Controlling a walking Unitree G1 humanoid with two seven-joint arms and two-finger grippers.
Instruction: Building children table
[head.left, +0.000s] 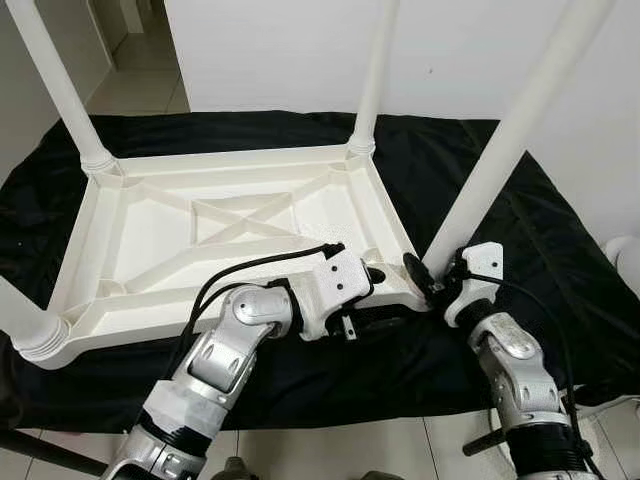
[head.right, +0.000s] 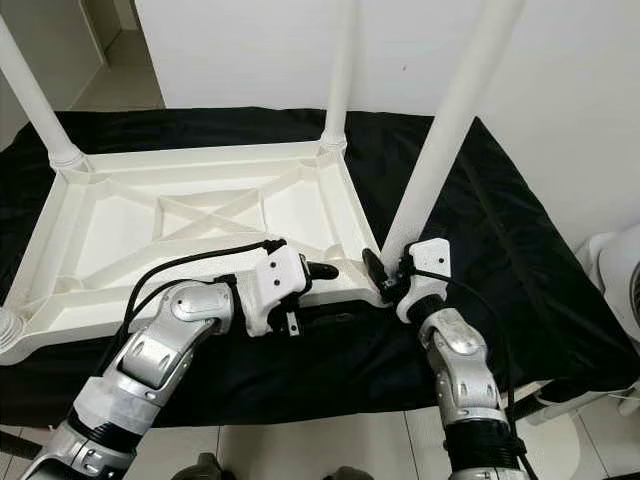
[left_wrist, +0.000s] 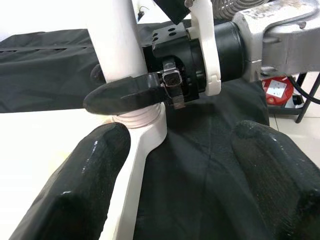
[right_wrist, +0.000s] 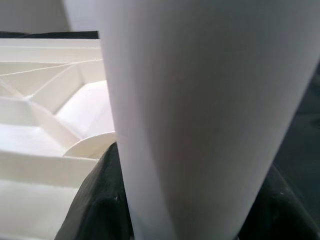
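Children's table (head.left: 230, 225): white plastic, upside down on a black cloth (head.left: 540, 240), ribbed underside facing up with a cross brace at centre. Legs: one at the 10 o'clock corner (head.left: 60, 85), one at the 1 o'clock corner (head.left: 375, 75), one at the 4 o'clock corner (head.left: 510, 130), all standing up from their sockets; a fourth (head.left: 22, 322) at the 8 o'clock corner, cut off by the edge of the head views.

Right gripper (head.left: 428, 276): at the base of the 4 o'clock leg, black fingers (right_wrist: 100, 200) closed against both sides of it just above the ribbed collar.

Left gripper (head.left: 362, 283): at the table's near rim, just beside the same corner, fingers (left_wrist: 85, 190) spread wide with nothing between them, one over the white rim, the other over the cloth.

Surface: black cloth, creased, spread over a raised table top above a pale tiled floor (head.left: 330, 450).

Room: white wall (head.left: 280, 50) at 12 o'clock; an open doorway (head.left: 135, 55) at 11 o'clock; a white rounded object (head.right: 615, 285) at 3 o'clock.
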